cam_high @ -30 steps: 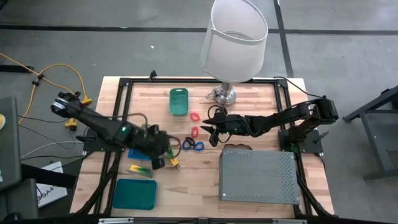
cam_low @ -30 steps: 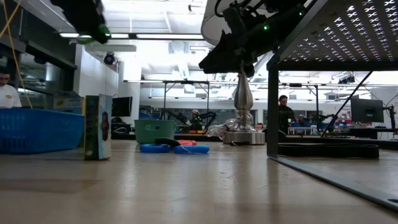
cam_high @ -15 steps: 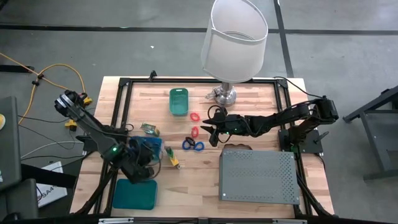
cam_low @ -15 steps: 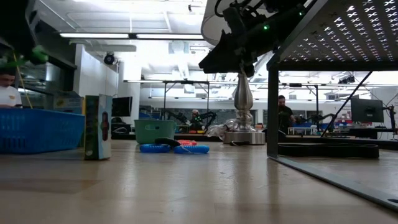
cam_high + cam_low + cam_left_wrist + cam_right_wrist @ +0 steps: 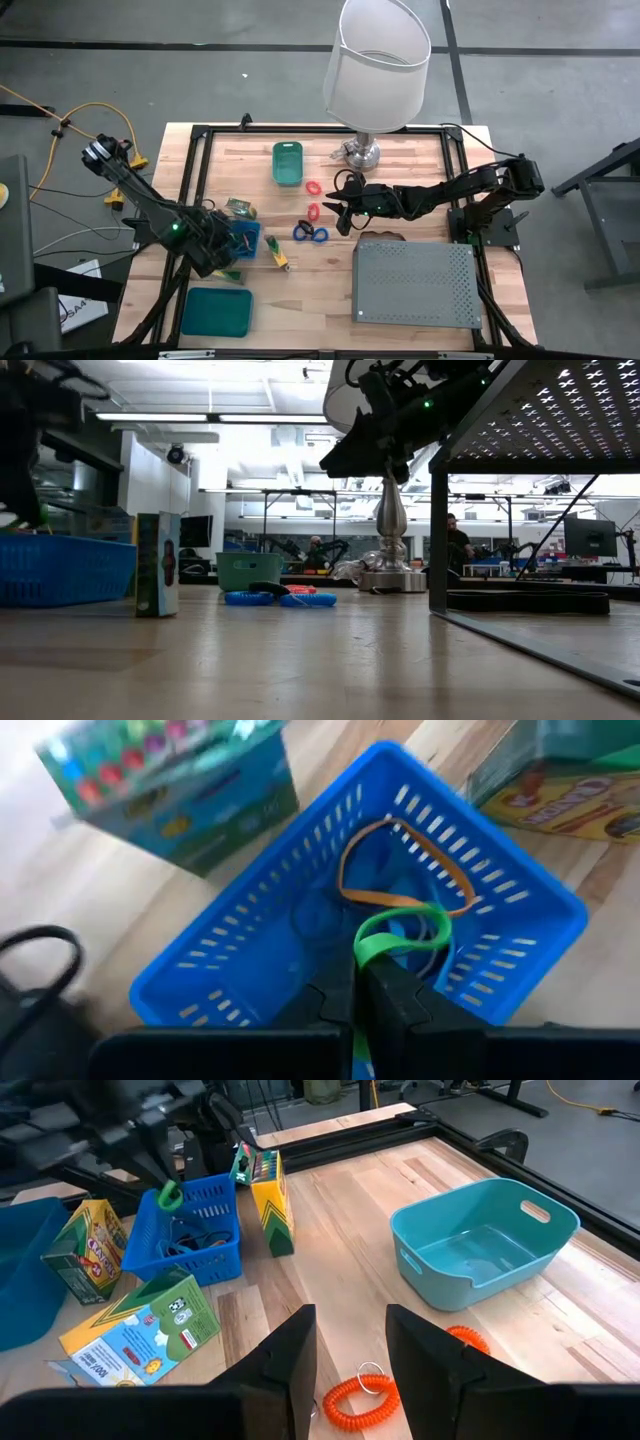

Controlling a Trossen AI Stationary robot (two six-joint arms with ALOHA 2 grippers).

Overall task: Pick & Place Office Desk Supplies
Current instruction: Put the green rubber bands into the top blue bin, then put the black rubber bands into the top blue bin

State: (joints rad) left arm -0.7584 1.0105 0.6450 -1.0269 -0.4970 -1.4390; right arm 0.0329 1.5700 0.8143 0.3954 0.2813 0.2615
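Left gripper (image 5: 365, 982): pinching green rubber loop (image 5: 395, 932), hovering directly over blue slotted plastic basket (image 5: 250, 965).
Right gripper (image 5: 350, 1355): waiting, fingers spread, orange coiled ring (image 5: 360, 1392) just ahead.
Risk: loop clinging or snagging the basket rim on release.

Open bare table (image 5: 310, 290) ahead of the perforated box (image 5: 415, 283); lamp (image 5: 372, 75) overhanging the far edge.

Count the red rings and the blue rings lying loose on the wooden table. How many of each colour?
Red coiled plastic rings: 2 (the second lies just below the first in the high view)
Blue plastic rings: 2 (side by side, the other touching it)
Total: 4
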